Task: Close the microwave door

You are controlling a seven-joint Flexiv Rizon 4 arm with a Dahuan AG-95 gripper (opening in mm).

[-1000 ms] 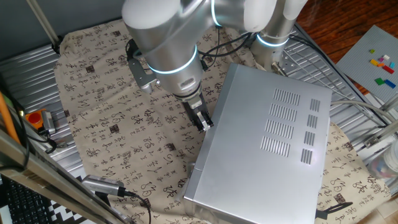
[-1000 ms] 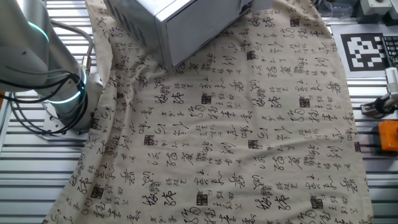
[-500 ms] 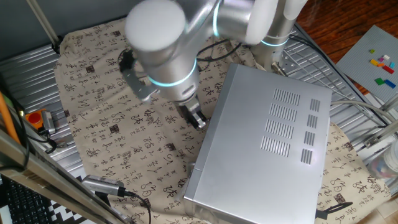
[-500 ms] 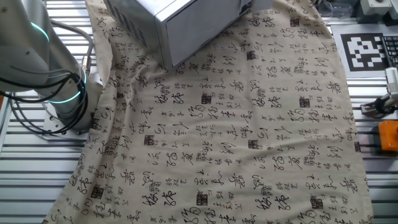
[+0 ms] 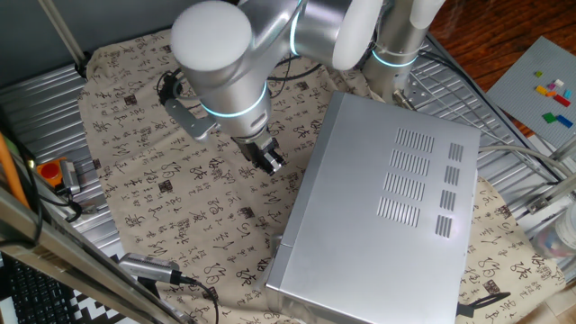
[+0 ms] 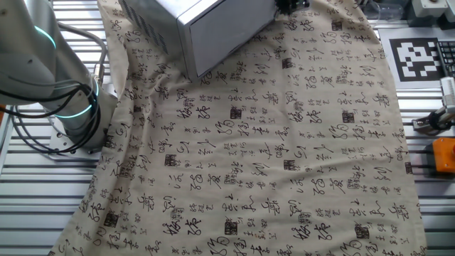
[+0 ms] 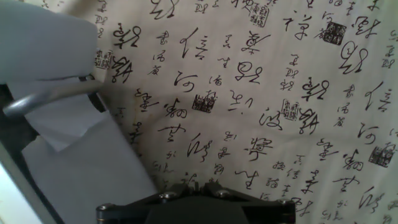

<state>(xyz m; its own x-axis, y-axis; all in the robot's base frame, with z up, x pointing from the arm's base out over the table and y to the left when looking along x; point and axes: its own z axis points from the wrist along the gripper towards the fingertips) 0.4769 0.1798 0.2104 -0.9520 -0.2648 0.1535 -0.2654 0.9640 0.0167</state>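
Closest in, the gripper (image 5: 271,159) hangs just beside the microwave (image 5: 387,211), above the patterned cloth (image 5: 171,207); its jaws are closed. In the hand view the microwave door (image 7: 81,168) sits at left with a curved silver handle (image 7: 43,98). The door looks a stiff, light, hinged panel, smooth and likely slippery: best pushed flat-on, not gripped. The microwave is the big slotted box.

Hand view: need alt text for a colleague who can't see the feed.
The camera looks down on a beige cloth printed with black calligraphy, which fills most of the picture. The grey microwave takes up the left side, with a curved silver handle on it. The dark gripper base shows at the bottom edge.
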